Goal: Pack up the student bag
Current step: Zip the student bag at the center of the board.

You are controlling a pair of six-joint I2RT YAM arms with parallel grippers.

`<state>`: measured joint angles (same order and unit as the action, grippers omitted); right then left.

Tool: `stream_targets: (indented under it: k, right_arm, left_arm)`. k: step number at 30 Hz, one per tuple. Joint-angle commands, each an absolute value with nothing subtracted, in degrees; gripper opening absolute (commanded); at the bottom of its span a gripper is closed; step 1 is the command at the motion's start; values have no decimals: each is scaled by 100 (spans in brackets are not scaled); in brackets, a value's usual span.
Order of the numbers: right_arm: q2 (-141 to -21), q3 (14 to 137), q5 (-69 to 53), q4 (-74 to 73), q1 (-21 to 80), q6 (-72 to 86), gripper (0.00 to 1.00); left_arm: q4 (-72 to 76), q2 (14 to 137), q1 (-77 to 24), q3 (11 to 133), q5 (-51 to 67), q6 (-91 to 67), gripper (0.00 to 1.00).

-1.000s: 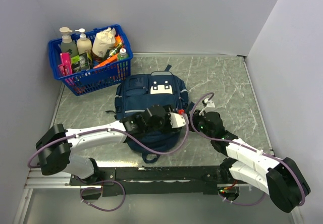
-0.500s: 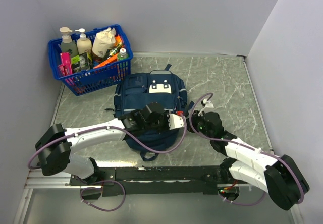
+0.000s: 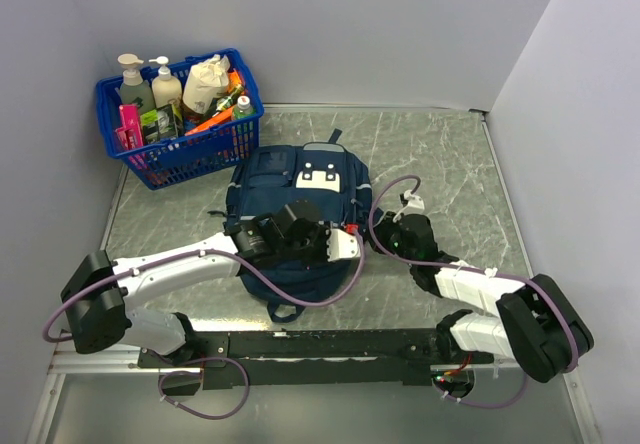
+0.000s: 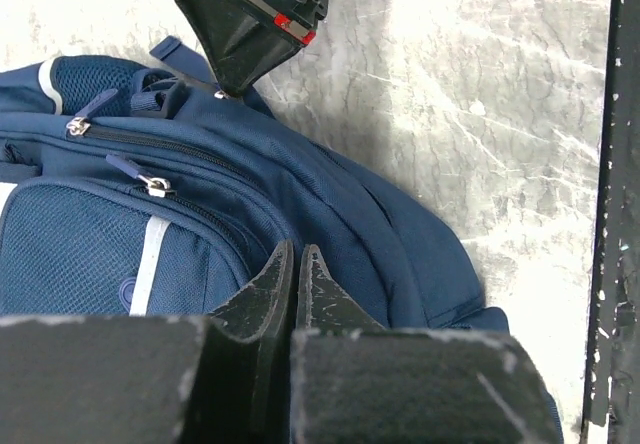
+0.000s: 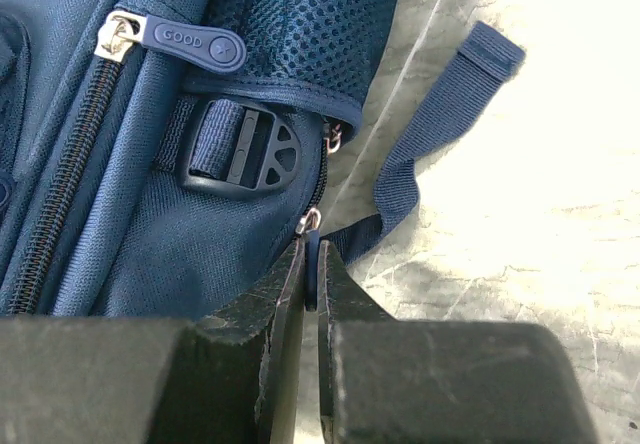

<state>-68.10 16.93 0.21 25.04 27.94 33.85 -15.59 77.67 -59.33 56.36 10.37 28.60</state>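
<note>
Grey marbled table (image 3: pixel 440 154), pale walls on three sides. One navy backpack (image 3: pixel 300 189) lies flat mid-table, front up; one blue basket (image 3: pixel 215 144) stands at the far left corner, well apart from the bag's mouth and full.

Your left gripper (image 4: pixel 296 276) sits on the bag's near side, fingers pressed together on a fold of fabric. Your right gripper (image 5: pixel 309 272) is nipped onto a small zipper pull (image 5: pixel 313 222) at the bag's right edge, beside a black buckle (image 5: pixel 238 156).

Progress, as I judge it: every zip in the wrist views reads closed, and the basket holds its goods. That fits a bag being opened for loading; whether anything is already inside, you cannot tell.

Count: two pump bottles (image 3: pixel 148 82), one crumpled pale pouch (image 3: pixel 205 82), several small coloured items too jumbled to number.
</note>
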Motion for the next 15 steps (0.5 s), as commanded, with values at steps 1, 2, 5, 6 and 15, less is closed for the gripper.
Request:
stream_targets:
  k: [1, 2, 5, 6, 15]
  right_arm:
    - [-6820, 1986, 98, 2874, 2707, 3366, 0]
    - [-6751, 1995, 79, 2848, 2690, 3375, 0]
    - [-6601, 2030, 245, 2550, 2681, 3375, 0]
    - [-6574, 2143, 298, 2418, 2655, 3366, 1]
    - [-6776, 3364, 1248, 205, 1961, 3524, 52]
  left_arm:
    - [-1723, 7576, -6021, 5853, 1293, 2830, 15]
    - [-1662, 7594, -6021, 5941, 1153, 2769, 24]
    - [-1652, 7743, -6012, 6439, 854, 2629, 75]
    - [-1800, 7848, -6003, 6642, 783, 2611, 85]
    - [-3696, 9225, -5556, 9849, -1028, 2233, 96]
